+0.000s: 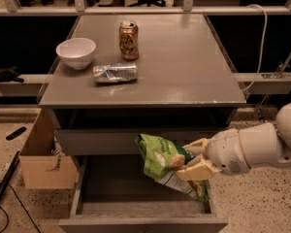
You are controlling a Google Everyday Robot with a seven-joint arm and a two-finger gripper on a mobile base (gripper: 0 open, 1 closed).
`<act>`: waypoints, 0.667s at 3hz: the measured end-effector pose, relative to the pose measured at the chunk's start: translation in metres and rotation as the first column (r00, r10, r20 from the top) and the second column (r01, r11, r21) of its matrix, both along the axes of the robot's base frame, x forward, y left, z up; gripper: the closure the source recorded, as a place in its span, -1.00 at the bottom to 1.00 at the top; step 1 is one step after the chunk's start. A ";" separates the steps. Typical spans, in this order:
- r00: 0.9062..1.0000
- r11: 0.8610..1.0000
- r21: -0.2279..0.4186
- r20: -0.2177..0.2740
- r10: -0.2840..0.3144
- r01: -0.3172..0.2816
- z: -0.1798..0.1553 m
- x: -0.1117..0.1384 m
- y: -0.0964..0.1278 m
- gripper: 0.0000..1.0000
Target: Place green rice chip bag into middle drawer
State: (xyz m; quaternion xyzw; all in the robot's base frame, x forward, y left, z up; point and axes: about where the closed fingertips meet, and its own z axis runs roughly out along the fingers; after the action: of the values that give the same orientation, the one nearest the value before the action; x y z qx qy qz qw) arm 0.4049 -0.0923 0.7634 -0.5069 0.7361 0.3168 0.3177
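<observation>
The green rice chip bag (165,165) is glossy bright green with pale chip pictures. It hangs tilted over the right half of the open middle drawer (106,186), a wide grey tray pulled out below the tabletop. My gripper (193,160) reaches in from the right on a white arm and is shut on the bag's right side, one tan finger above and one below. The bag's lower end (194,191) dips toward the drawer's right wall.
On the grey tabletop (184,67) stand a white bowl (76,52), a brown soda can (129,40) and a silver can lying on its side. A cardboard box (41,157) sits on the floor left of the cabinet. A rail runs behind.
</observation>
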 end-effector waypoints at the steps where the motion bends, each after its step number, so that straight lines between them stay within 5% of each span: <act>1: 1.000 1.000 -0.013 0.010 0.004 -0.004 -0.009 0.002 0.010 1.00; 2: 1.000 0.997 -0.078 0.009 0.004 -0.003 -0.044 0.005 0.022 1.00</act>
State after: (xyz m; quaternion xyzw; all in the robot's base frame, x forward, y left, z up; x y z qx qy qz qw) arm 0.4095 -0.0704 0.7191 -0.5217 0.7453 0.2861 0.3006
